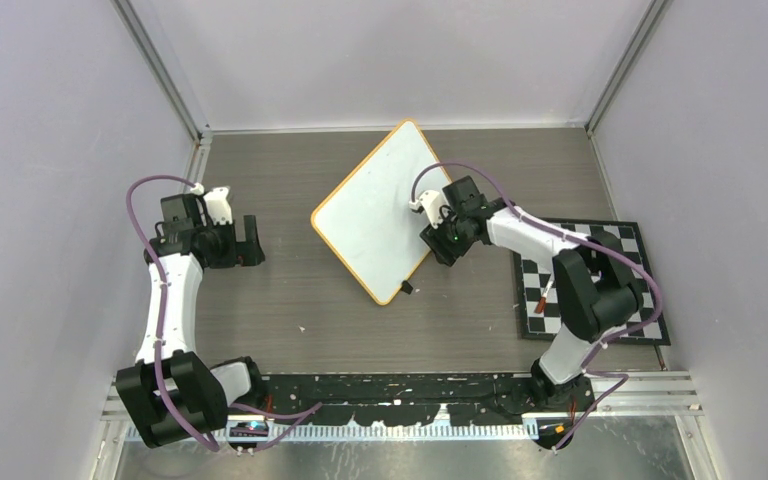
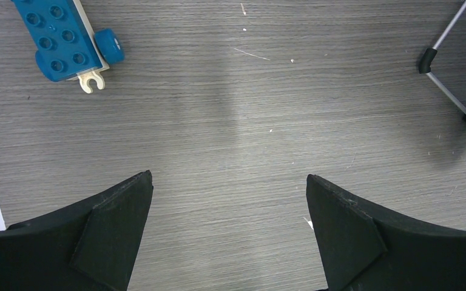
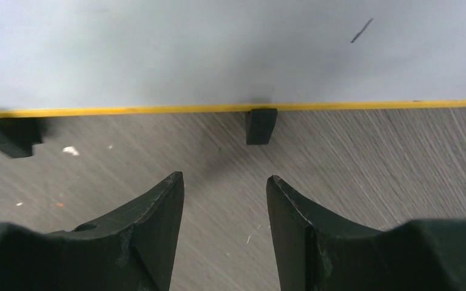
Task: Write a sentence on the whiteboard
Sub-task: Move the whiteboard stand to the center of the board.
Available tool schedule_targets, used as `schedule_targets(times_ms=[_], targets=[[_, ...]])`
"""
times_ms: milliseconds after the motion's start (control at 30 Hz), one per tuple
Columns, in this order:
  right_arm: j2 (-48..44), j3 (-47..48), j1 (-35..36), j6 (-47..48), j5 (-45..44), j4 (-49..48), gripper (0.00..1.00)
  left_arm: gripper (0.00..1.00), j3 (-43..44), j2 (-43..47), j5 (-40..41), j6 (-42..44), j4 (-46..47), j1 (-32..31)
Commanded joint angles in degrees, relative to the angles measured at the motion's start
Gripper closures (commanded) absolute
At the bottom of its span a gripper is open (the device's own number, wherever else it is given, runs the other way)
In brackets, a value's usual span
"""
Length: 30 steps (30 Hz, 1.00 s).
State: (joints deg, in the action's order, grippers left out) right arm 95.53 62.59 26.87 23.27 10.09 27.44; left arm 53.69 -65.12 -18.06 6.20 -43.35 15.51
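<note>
Judging whiteboard (image 1: 380,210) light, stiff and slick, best pinched at its rim (image 3: 158,110); right fingers (image 3: 158,227) sit part-open, left fingers (image 2: 115,233) wide, both empty.

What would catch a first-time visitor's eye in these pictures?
First, the whiteboard, white with an orange rim, set skewed like a diamond mid-table and looking almost blank. The right gripper hovers open and empty at its right edge, by a small black foot. Further right lies a black-and-white checkered mat.
</note>
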Motion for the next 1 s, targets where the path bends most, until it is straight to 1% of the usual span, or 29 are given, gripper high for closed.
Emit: schedule_targets(times_ms=[0,167,400,533,600,800,900,933,967], targets=[[2.71,2.63,-0.48,2.79,-2.0,-5.27,0.43,0.0,1.77,0.69,-0.64,-0.22,0.95,0.49],[4.65,2.46,-0.53,2.28,-1.57,-9.18,0.45,0.0,1.67,0.32,-0.74,-0.26,1.04,0.47],[5.02,1.11,-0.53,0.28,0.14,-14.51,0.51,0.0,1.6,0.18,-0.69,-0.4,1.12,0.45],[5.1,1.0,-0.56,0.01,0.74,-14.82,0.61,0.0,1.42,0.11,-0.65,-0.38,1.4,0.42],[5.07,0.73,-0.51,-0.06,1.36,-14.13,0.67,0.0,1.49,-0.08,-0.68,-0.4,1.51,0.49],[2.89,-1.36,-0.38,-1.0,2.1,-11.31,0.81,0.0,1.42,-0.31,-0.96,-0.57,1.76,0.45],[0.72,-2.34,0.12,-2.57,1.05,-9.07,0.97,0.0,1.57,-0.17,-0.93,-0.49,1.77,0.45],[-0.23,-3.11,0.21,-3.68,0.64,-8.53,0.99,0.0,1.57,0.02,-0.92,-0.62,1.78,0.44],[-1.33,-3.97,0.52,-4.88,0.44,-8.41,1.0,0.0,1.51,0.14,-0.92,-0.7,1.91,0.43]])
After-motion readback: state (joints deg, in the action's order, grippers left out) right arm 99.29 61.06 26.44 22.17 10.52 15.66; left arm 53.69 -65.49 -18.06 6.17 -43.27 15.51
